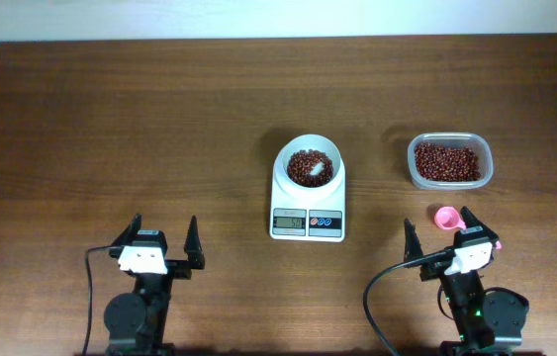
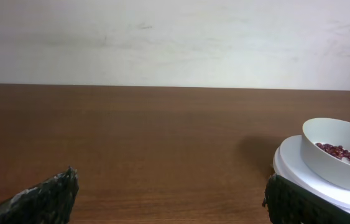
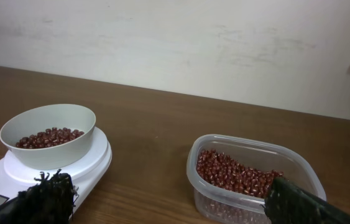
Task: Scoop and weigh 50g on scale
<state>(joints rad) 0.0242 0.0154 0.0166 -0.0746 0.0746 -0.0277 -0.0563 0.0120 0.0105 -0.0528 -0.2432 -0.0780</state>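
The left arm [image 1: 144,259] sits at the near left of the brown desk [image 1: 110,119]. The left jaws stand wide open and hold nothing. There is only bare wood between them.

In the middle of the desk is the white scale [image 1: 308,220]. Its grey screen and its red and blue buttons face the near side. The numbers are too small to read. A round white bowl [image 1: 329,150] sits on the far part of the scale. Dark red beans [image 1: 301,163] cover most of the bottom of the bowl, and a little white patch shows among them. From the left wrist camera, the bowl [image 2: 336,155] is at the right edge.

Further right, well apart from the scale, is a clear plastic tub [image 1: 486,170]. It has lots more beans inside.

A pink scoop [image 1: 446,217] lies on the desk, on the near side of the tub. It is well below the tips of the right jaws. It does not touch them.

The right arm [image 1: 468,257] sits at the near right. The right jaws stand wide open too, and they grip nothing.
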